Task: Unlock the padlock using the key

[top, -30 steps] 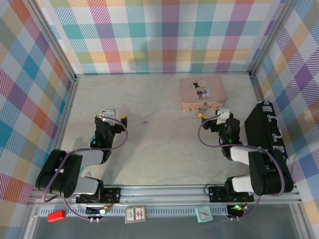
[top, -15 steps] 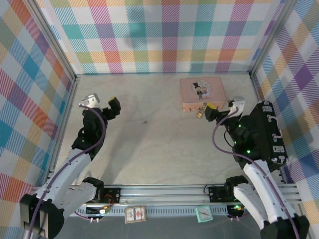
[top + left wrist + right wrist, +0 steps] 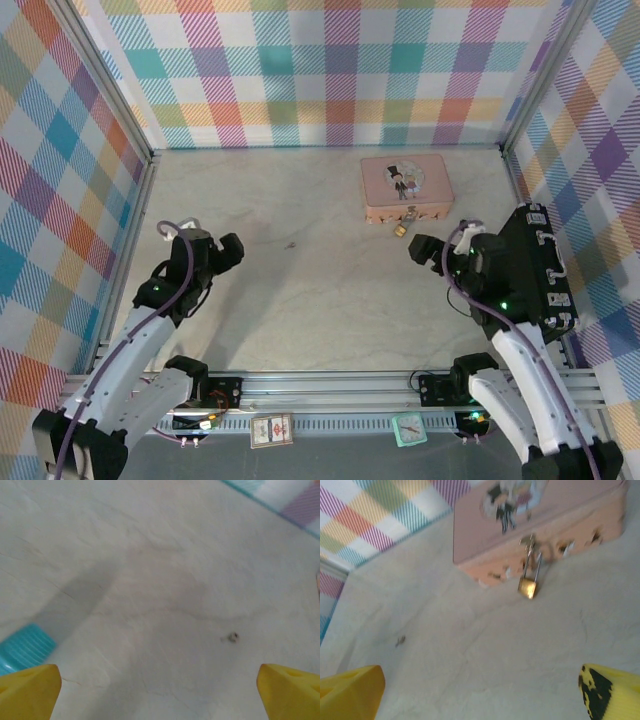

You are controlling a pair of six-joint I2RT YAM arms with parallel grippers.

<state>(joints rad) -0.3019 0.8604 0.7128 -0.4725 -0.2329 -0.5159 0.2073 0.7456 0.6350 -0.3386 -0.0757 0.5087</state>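
The padlock (image 3: 400,229), a tiny brass body on a thin silver shackle, hangs from the front clasp of the pink tin (image 3: 405,180), toward the surface's far right corner; the key (image 3: 291,243), a dark sliver, lies flat near the surface's middle, well apart from the padlock.

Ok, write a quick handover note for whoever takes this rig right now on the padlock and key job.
Left gripper: open, empty, high over the table, with the key lying loose ahead of it.
Right gripper: open, empty, pointed at the padlock.
The padlock hangs from the clasp on the front of the pink tin. Its shackle looks closed.
Done: nothing gripped yet.
Left: pick up the key, steady the padlock, insert the key and turn it.
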